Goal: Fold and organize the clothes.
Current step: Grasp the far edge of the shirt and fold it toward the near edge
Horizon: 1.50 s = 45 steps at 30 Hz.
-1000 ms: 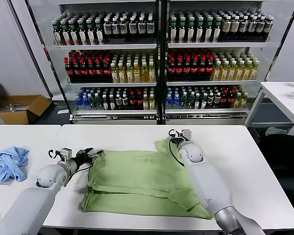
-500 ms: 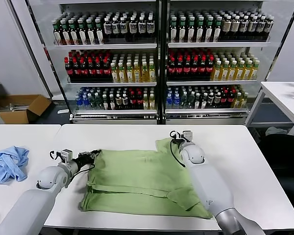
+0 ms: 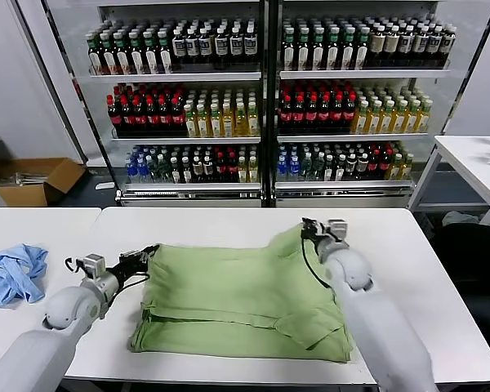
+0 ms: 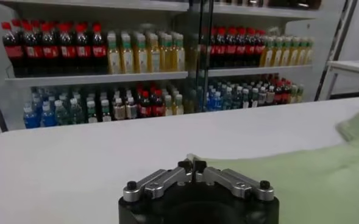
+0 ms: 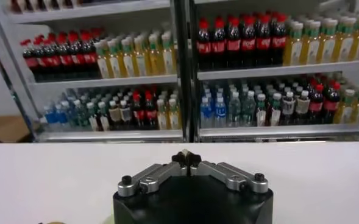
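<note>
- Left gripper (image 3: 147,251) pinching the far left corner of the green shirt (image 3: 245,298), fingers (image 4: 184,167) pressed together on a fold of cloth.
- Right gripper (image 3: 309,228) clamping the raised far right corner of the same shirt, fingertips (image 5: 180,159) meeting with no gap in the wrist view.
- Lying partly folded across the middle of the white table (image 3: 229,224), stretching between the two grippers, near edge layered in folds.
- Resting well apart to the left on a neighbouring table, a crumpled blue garment (image 3: 15,272).
- Standing behind the table, glass-fronted shelves (image 3: 261,106) packed with bottled drinks.
- Sitting on the floor at far left, a cardboard box (image 3: 33,181).
</note>
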Tool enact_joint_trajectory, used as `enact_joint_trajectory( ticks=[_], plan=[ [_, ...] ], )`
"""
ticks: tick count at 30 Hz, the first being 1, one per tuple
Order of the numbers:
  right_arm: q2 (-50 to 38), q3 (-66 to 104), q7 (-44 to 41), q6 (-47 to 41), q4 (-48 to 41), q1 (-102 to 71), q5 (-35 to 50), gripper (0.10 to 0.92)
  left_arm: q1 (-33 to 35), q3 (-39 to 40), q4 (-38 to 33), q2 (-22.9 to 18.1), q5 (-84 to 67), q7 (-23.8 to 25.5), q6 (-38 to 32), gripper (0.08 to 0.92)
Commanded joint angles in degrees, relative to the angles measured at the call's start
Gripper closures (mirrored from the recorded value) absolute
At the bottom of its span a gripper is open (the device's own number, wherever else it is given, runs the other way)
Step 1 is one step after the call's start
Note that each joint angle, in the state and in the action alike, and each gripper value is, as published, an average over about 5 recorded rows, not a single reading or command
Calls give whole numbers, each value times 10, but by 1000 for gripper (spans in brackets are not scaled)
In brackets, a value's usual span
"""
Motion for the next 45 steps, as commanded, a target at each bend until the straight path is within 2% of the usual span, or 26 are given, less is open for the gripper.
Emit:
enact_joint_trajectory(
  ticks=[1,10,19,31,38,45],
  plan=[
    [-84,55,17,-23,265,-209,40,919,147,-57,-137,40,-29,-39,-19,916],
    [-96,92,26,-23,318,-277,26,919,195,-87,-156,43,6,-30,30,916],
    [-94,117,24,-23,356,-337,13,919,252,-125,-189,42,10,-4,33,916],
    [-93,148,32,-24,399,-422,4,919,252,-128,-192,38,9,7,62,916],
    [-91,142,33,-24,409,-454,-16,919,234,-122,-167,36,26,17,75,916],
    [-86,133,23,-24,371,-455,-46,919,227,-121,-156,26,56,-16,90,916]
  ],
)
